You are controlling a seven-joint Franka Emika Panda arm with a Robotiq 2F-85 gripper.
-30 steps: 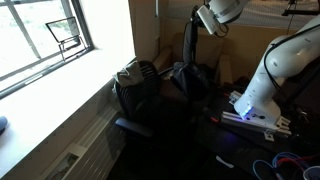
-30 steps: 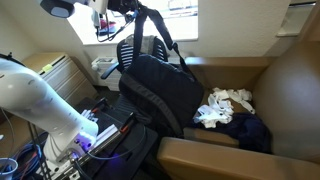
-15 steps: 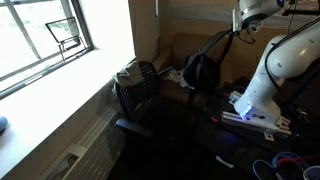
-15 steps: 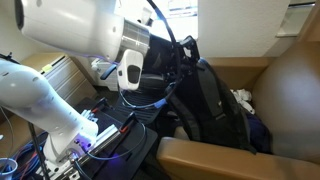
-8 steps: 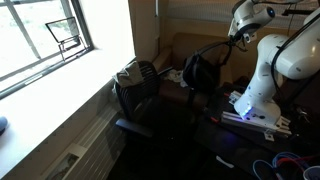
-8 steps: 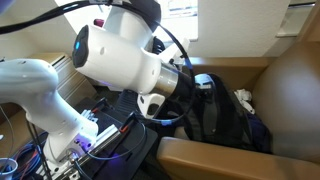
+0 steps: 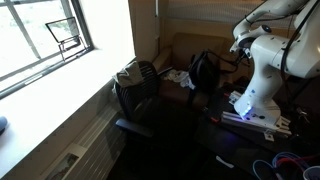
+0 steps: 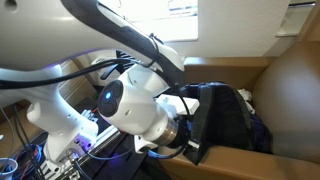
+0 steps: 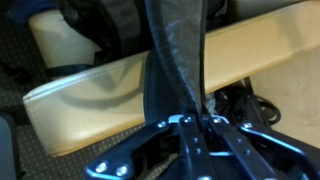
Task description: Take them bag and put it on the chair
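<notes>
The strap [image 9: 172, 60] is pinched by the gripper [image 9: 190, 122] in the wrist view and runs toward 12 o'clock, but the load is not carried through it. The bag [image 8: 225, 115] is resting on the armchair [image 8: 240, 160] seat.

Bag [image 8: 228, 118] in the armchair [image 8: 295, 90], with cloth [image 8: 244, 97] just beside it; the office chair [image 7: 135, 85] stands between the window [image 7: 45, 35] and the bag.

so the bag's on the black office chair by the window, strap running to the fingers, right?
No. The bag is in the tan armchair, not on the office chair; an exterior view shows it. Its strap does run to the fingers.
</notes>
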